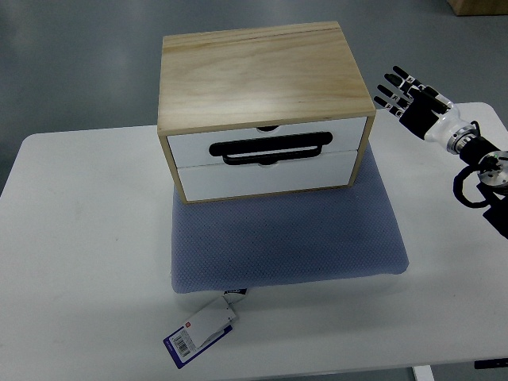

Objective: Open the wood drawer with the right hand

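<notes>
Robot's right hand (409, 97), fingers spread & empty, hovers just right of light-wood two-drawer box w/ white fronts (266, 111), not touching.

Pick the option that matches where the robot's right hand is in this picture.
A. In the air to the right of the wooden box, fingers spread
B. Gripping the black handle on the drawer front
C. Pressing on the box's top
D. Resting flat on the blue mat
A: the right hand hangs beside the wooden box, fingers spread, clear of the black handle.

One wooden box (266, 75) with two white drawers (268, 155), one black handle (270, 148), one blue mat (286, 238), one tag (200, 332), one robot hand (413, 99).
</notes>
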